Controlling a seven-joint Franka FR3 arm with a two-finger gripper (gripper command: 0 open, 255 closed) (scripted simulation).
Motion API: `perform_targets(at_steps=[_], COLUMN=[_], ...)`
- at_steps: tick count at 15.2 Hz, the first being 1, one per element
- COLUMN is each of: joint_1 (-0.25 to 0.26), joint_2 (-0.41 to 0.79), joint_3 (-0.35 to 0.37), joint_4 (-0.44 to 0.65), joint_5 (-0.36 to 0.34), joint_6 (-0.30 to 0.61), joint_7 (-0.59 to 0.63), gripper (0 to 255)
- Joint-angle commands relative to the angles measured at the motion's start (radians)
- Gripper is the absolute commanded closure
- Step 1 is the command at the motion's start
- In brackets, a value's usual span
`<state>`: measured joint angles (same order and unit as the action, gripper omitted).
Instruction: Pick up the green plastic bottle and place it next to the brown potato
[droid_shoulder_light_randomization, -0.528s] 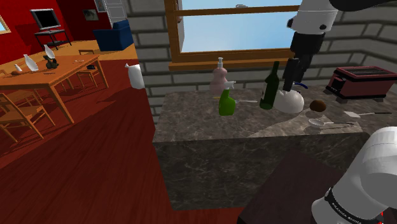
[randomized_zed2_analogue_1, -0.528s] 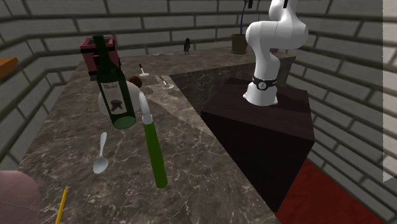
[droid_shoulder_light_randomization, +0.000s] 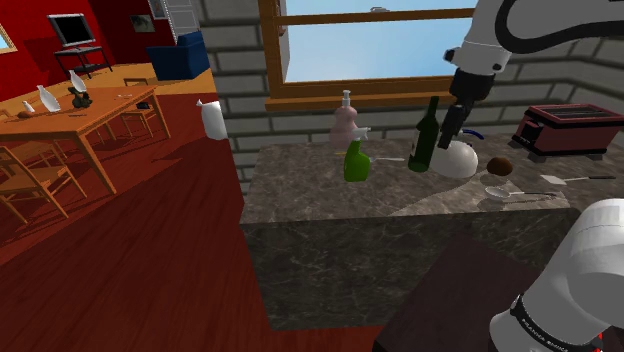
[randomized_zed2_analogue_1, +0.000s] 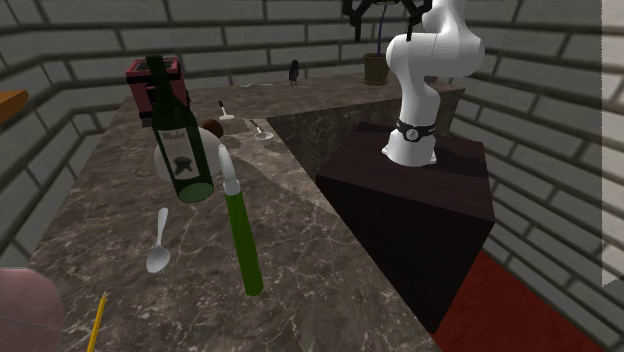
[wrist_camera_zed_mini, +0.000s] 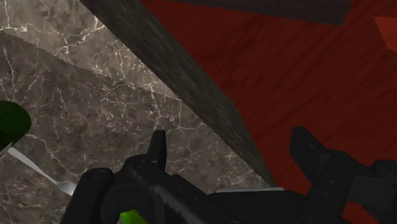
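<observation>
Gripper fingers spread, empty, above counter edge. Green bottle on counter, apart from potato.

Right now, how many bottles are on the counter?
3: a pink pump bottle at the back, a bright green bottle just in front of it, a dark green wine bottle to the shoulder view's right. Others may be hidden.
</observation>
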<state>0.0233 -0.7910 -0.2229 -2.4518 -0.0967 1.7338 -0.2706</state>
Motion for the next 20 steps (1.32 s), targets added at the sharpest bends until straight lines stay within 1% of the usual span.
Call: perform_targets(at_steps=[1, 4, 7, 10, 12, 14, 16, 18, 20], joint_1=[0.010, 0.034, 0.073, 0.130, 0.179, 0.237, 0.302, 0.364, 0.402], joint_2=[0.035, 0.101, 0.185, 0.285, 0.361, 0.443, 0.536, 0.645, 0.776], joint_3=[-0.057, -0.145, -0.238, -0.337, -0.407, -0.482, -0.560, -0.637, -0.693], joint_4=[-0.017, -0.027, -0.018, 0.012, 0.042, 0.081, 0.129, 0.188, 0.259], joint_5=[-0.013, -0.018, -0.003, 0.042, 0.093, 0.166, 0.266, 0.400, 0.567], joint_6=[0.080, 0.192, 0.299, 0.396, 0.452, 0.497, 0.528, 0.538, 0.517], joint_7=[-0.081, -0.200, -0.327, -0.467, -0.572, -0.688, -0.820, -0.972, -1.139], gripper=[0, 0, 0, 0, 0, 0, 0, 0, 0])
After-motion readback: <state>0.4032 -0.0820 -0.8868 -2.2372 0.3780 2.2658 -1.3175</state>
